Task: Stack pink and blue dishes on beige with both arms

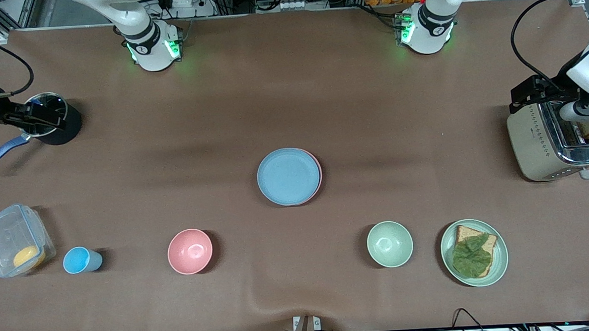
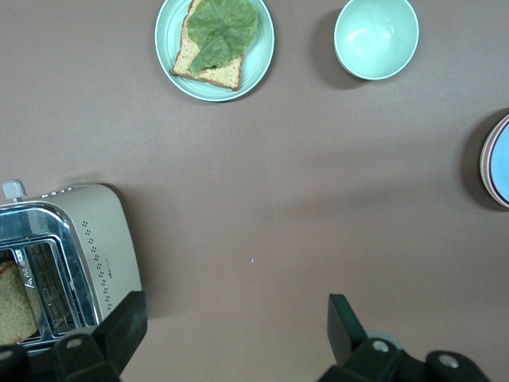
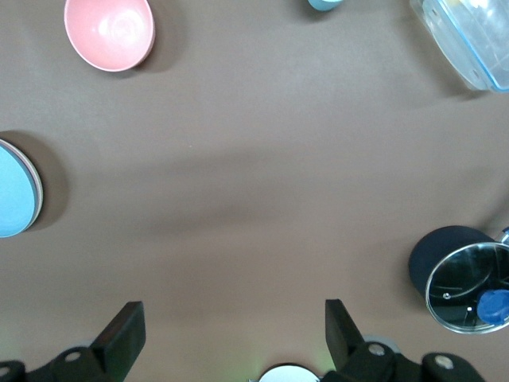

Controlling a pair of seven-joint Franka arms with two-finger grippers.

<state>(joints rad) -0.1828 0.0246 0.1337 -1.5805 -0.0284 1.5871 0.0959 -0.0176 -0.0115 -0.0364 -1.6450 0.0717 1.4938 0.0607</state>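
Note:
At the table's middle the light blue plate [image 1: 288, 176] lies on the pale pink plate [image 1: 319, 177], of which only a thin rim shows. The stack also appears at the edge of the left wrist view, blue plate [image 2: 499, 163], and of the right wrist view, blue plate [image 3: 14, 189]. The beige plate is hidden. My left gripper [image 1: 523, 98] [image 2: 236, 326] hangs open over the table beside the toaster, holding nothing. My right gripper [image 1: 40, 121] [image 3: 232, 326] hangs open and empty by the black pot. Both are well away from the stack.
A toaster [image 1: 550, 142] with a bread slice stands at the left arm's end. Nearest the front camera stand a green plate with bread and leaf [image 1: 474, 252], green bowl [image 1: 390, 243], pink bowl [image 1: 190, 251], blue cup [image 1: 80, 260] and clear container [image 1: 16, 246]. A lidded black pot [image 1: 55, 122] stands at the right arm's end.

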